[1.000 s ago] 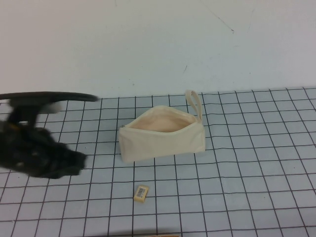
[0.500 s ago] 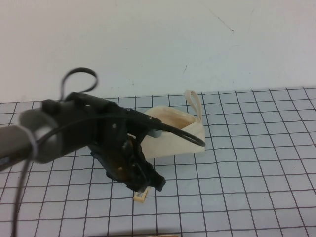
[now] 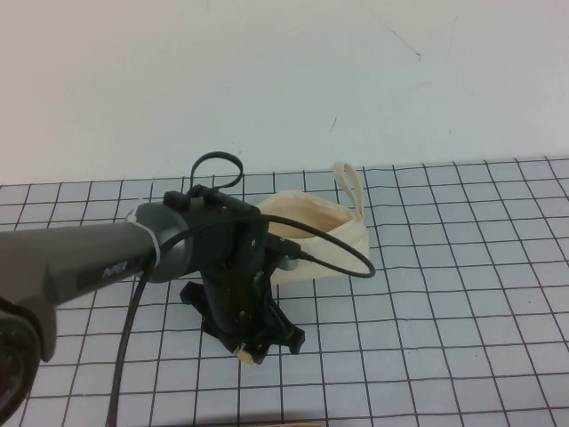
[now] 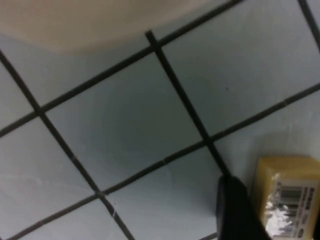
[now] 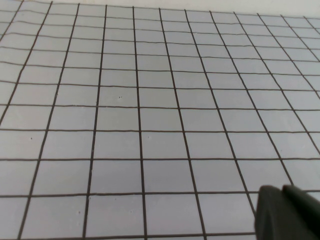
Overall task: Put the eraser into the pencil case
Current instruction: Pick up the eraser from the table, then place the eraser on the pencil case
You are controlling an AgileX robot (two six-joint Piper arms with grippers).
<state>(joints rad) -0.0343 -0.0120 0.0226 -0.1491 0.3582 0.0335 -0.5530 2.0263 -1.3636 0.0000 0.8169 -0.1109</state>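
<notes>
Hovering low, your left claw (image 3: 252, 345) sits right over the eraser (image 3: 243, 353); its fingers are half spread. Pencil case (image 3: 333, 249) lies just beyond, mouth up. Off-centre closing could flick the eraser away. Right claw (image 5: 287, 215) parked elsewhere.

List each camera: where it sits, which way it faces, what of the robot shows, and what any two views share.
High view: raised on the robot's side, angled down at the gridded table; the left arm reaches in, left gripper low over the eraser, in front of the pencil case.
Left wrist view: close above the table; one dark fingertip beside the eraser.
Right wrist view: looks across bare grid; a corner of the right gripper shows.
Shared: high and left wrist views both show the eraser.
</notes>
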